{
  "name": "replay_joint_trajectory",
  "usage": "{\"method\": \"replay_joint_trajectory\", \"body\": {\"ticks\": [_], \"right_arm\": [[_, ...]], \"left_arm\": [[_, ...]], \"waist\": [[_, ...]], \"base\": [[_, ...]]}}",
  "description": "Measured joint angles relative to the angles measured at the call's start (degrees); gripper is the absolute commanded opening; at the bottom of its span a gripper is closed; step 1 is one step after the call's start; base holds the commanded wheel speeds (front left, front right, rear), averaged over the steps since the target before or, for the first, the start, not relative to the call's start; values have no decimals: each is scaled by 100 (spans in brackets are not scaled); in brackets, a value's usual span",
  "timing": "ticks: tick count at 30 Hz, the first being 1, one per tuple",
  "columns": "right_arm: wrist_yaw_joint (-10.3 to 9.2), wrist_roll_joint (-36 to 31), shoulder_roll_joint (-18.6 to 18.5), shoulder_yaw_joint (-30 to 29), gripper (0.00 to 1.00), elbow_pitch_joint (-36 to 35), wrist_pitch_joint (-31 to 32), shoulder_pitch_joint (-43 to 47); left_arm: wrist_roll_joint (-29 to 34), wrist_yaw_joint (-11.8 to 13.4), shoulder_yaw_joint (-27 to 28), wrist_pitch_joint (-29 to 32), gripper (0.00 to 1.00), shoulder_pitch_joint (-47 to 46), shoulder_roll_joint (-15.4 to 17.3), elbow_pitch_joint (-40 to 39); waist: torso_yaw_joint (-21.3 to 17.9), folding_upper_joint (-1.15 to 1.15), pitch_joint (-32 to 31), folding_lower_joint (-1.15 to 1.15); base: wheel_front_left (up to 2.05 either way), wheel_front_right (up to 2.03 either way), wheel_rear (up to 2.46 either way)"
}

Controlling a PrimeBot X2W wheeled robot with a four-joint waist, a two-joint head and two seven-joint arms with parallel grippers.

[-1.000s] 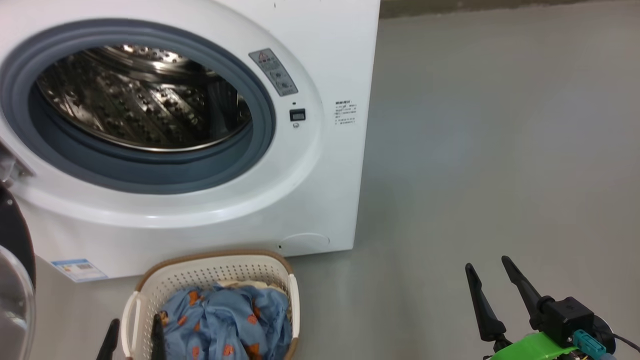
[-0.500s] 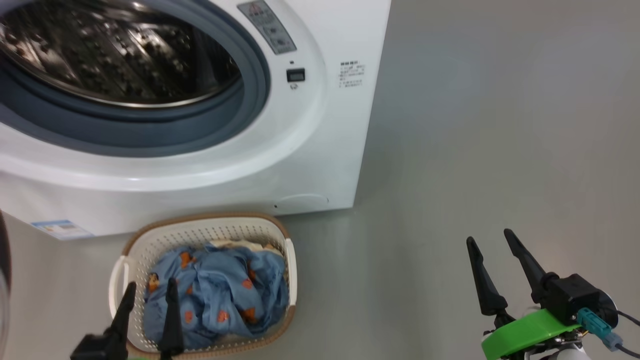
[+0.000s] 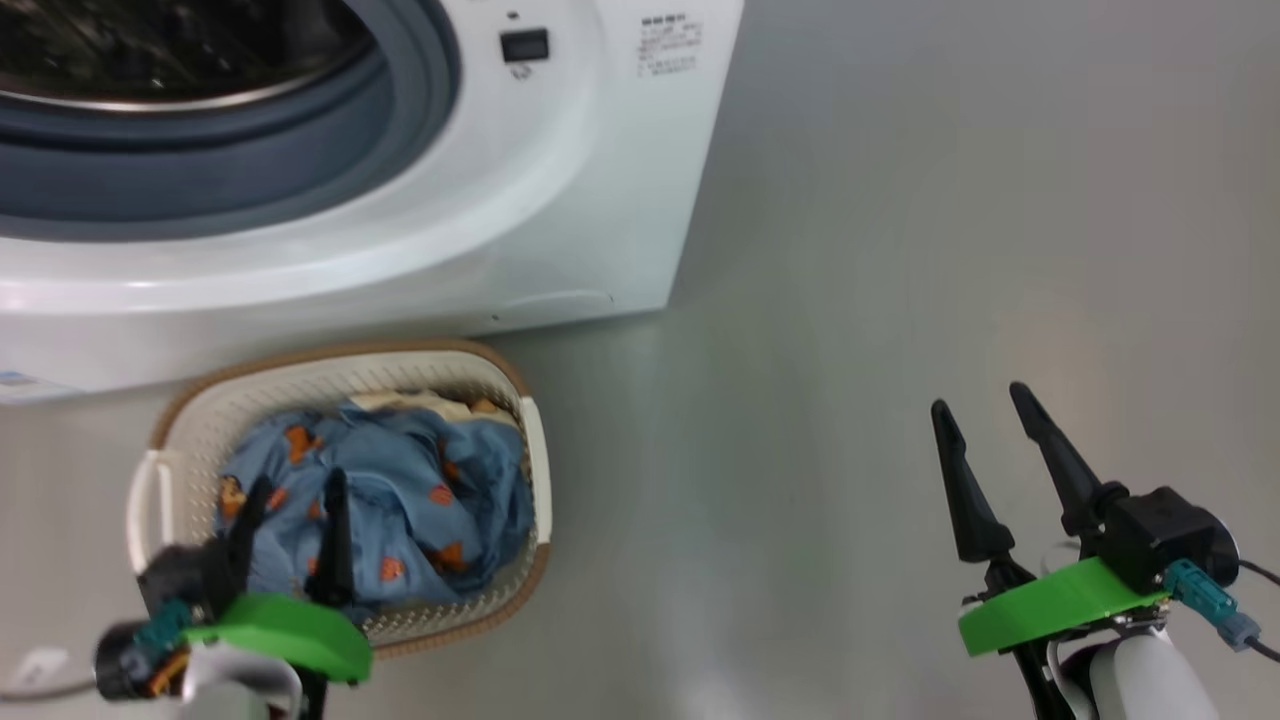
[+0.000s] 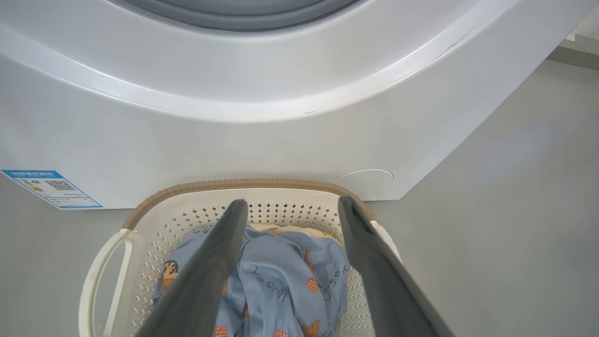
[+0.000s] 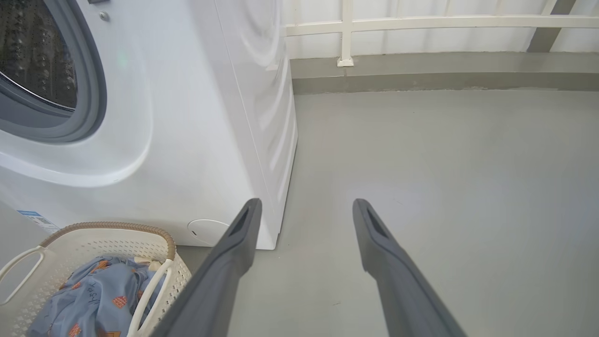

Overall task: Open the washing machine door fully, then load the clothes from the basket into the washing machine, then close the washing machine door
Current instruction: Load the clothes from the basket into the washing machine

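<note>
Both my left gripper (image 3: 298, 482) and my right gripper (image 3: 978, 398) are standing wide and empty. The left one is hovering over the small cream-white perforated plastic basket (image 3: 340, 352) with the brown woven-look rim. Its dark fingers are pointing toward the light blue cartoon-printed clothes (image 3: 410, 470), which are lying heaped inside with a bit of cream cloth at the far side. I cannot tell whether the tips are touching the fabric. The basket is sitting on the grey floor (image 3: 900, 250) just in front of the big white front-loading washing machine (image 3: 560, 200), whose grey rubber gasket (image 3: 300, 170) and perforated steel drum (image 5: 32, 51) are showing uncovered. The right one is hanging over bare floor, well apart from the basket.
</note>
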Motion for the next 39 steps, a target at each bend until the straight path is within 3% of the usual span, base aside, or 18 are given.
{"method": "replay_joint_trajectory", "body": {"ticks": [10,18,29,39], "right_arm": [[0,38,13,86,100,-145,0,-311],[0,153,43,89,100,-193,0,-474],[0,203,59,126,100,-258,0,-691],[0,399,65,191,100,-260,-8,-889]], "left_arm": [[-210,-97,-75,1,100,-1193,265,1529],[-226,-42,53,0,100,-1936,583,2262],[-218,55,-5,10,100,-2630,631,2837],[-407,-9,-44,543,100,-3054,582,3504]], "waist": [[-238,0,842,0],[-423,0,1431,0],[-512,0,1974,0],[-610,0,2274,0]], "base": [[0,0,0],[0,0,0],[0,0,0],[0,0,0]]}}
